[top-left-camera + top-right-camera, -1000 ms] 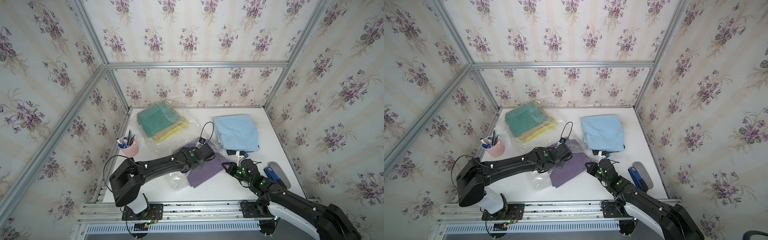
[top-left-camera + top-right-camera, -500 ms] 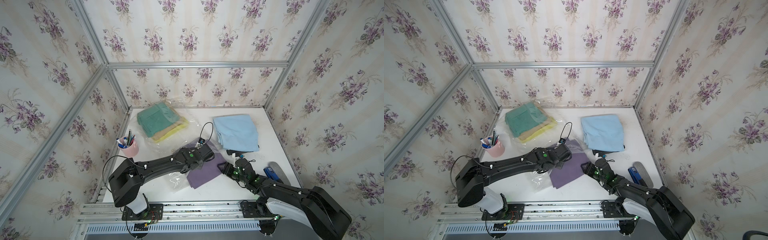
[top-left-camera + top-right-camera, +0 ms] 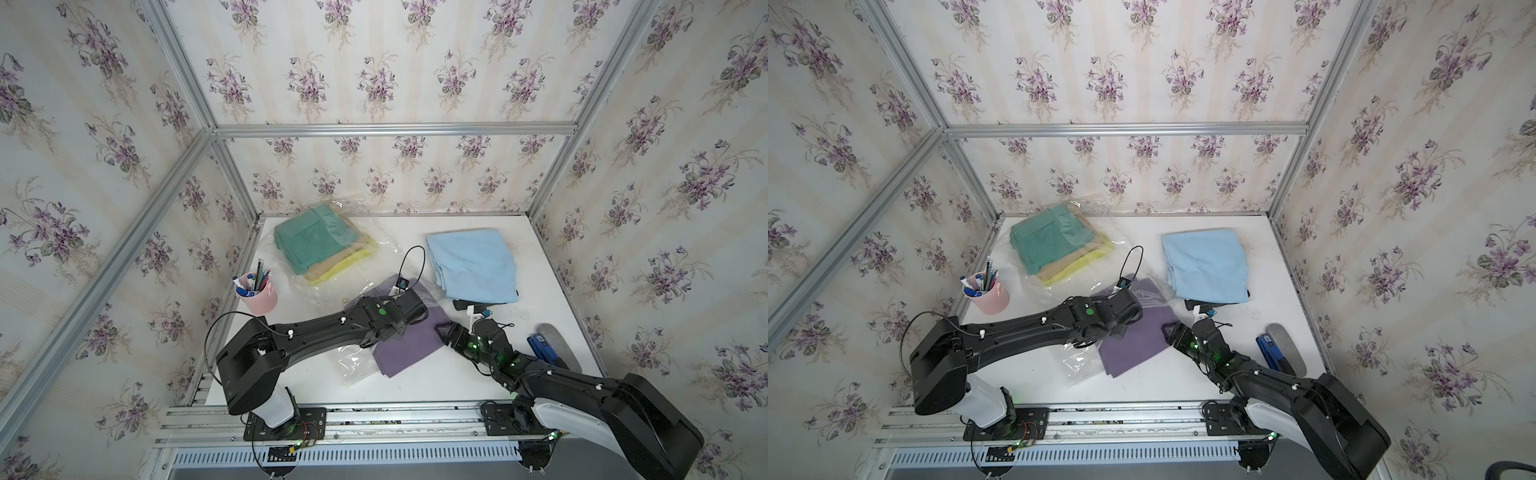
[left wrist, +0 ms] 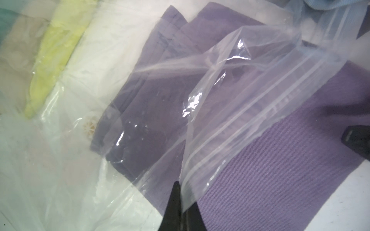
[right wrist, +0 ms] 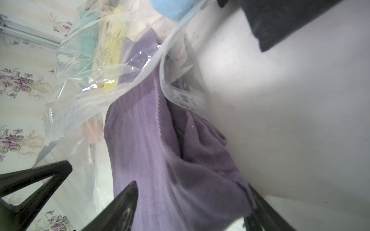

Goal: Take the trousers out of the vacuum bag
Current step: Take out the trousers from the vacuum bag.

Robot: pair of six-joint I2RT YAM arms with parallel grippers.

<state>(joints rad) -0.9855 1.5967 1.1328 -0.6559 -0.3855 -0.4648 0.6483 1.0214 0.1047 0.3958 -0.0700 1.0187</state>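
My left gripper (image 4: 179,202) is clenched tight on the zip-seal edge of the vacuum bag (image 4: 250,112). It holds a flap of clear plastic lifted above the purple trousers (image 4: 280,170). Those trousers lie half out of the bag's mouth. Their far part sits under the plastic, just beside the round white valve (image 4: 89,128). Their near part lies bare on the white table (image 3: 415,390), well below my closed fingertips.

My right gripper (image 5: 192,188) is released, its jaws spread wide and low over the table at the right edge of the purple trousers. The bunched edge of the cloth lies slack between my fingers (image 5: 124,200), one finger on each side of it. I cannot tell whether either finger touches it.

In both top views the stacked trousers (image 3: 316,241), teal on khaki on yellow, rest inside the bag at the far left, well apart from both grippers. The light blue trousers (image 3: 473,266) lie outside the bag at the far right, just beyond my right gripper.
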